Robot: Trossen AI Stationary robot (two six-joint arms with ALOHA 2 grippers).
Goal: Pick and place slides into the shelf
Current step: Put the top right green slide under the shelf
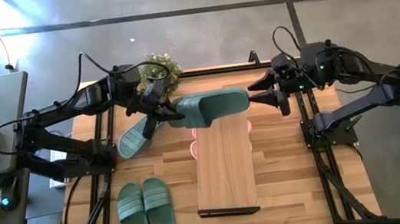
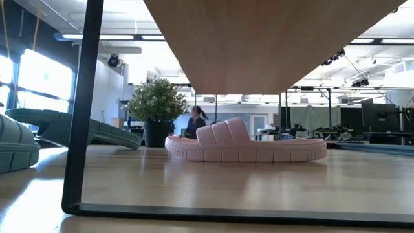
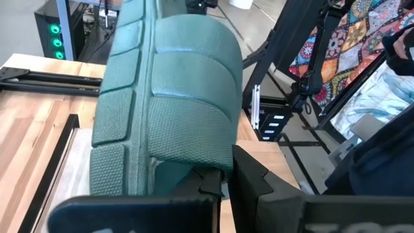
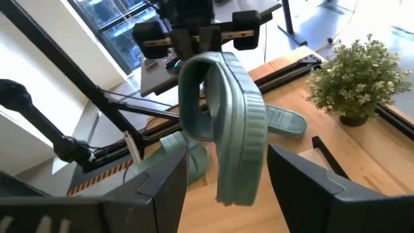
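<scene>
High view: the left gripper [image 1: 171,109] is clamped on one end of a sage green slide [image 1: 213,105], which is held in the air over the far end of the shelf [image 1: 224,163]. The right gripper [image 1: 266,94] is set just beside the slide's other end, fingers half open, the slide seen between them. A second green slide [image 1: 133,138] lies on the tabletop [image 1: 285,170] left of the shelf, close under the left arm. A green pair [image 1: 146,213] lies side by side near the shelf's near-left corner. Pink slides [image 1: 195,146] show at both long edges of the shelf, beneath its plank. The plank top is bare over most of its length. A potted plant [image 1: 157,66] stands beyond the shelf's far-left corner.

Low view: neither gripper is seen. A pink slide [image 2: 246,145] rests flat on the tabletop under the shelf plank [image 2: 272,39]; open room remains on either side of it, between the shelf leg [image 2: 83,110] and the right edge.

Left wrist view: the held slide's ribbed strap [image 3: 174,110] fills the middle-left of the frame, pinched at its end by the closed fingers [image 3: 255,184].

Right wrist view: the slide [image 4: 226,129] is seen end-on between the parted fingers [image 4: 304,178], untouched by them.
</scene>
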